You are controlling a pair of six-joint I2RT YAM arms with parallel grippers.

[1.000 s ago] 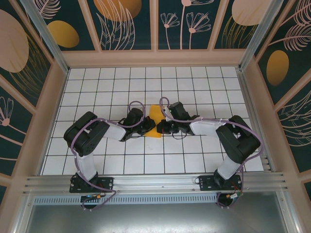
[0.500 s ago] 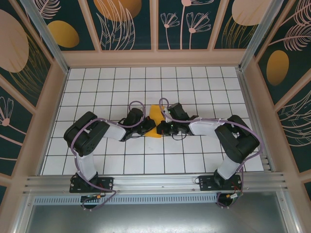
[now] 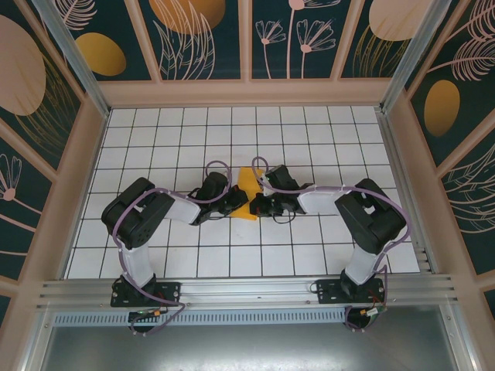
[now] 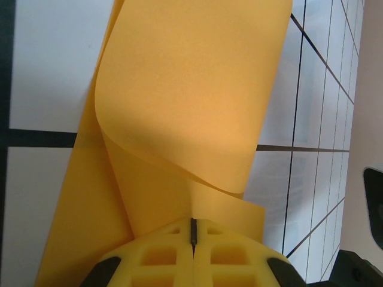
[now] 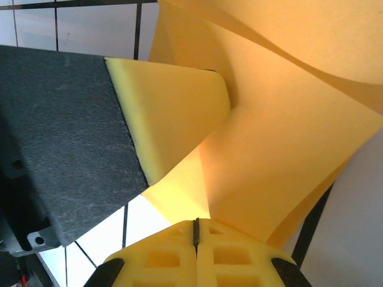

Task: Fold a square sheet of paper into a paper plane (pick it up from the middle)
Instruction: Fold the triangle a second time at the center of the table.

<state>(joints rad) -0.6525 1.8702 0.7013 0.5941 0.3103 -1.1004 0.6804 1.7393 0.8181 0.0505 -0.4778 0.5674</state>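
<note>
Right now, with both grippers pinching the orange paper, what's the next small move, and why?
Probably keep the left gripper still and move only the right gripper to flatten the fold. Both are shut on the paper and sit close together, and the sheet bows over in a soft curl rather than a sharp crease.

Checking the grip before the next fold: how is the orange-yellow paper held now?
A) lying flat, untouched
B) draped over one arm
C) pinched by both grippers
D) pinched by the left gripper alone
C: the left gripper and the right gripper are each shut on the curled paper.
</note>
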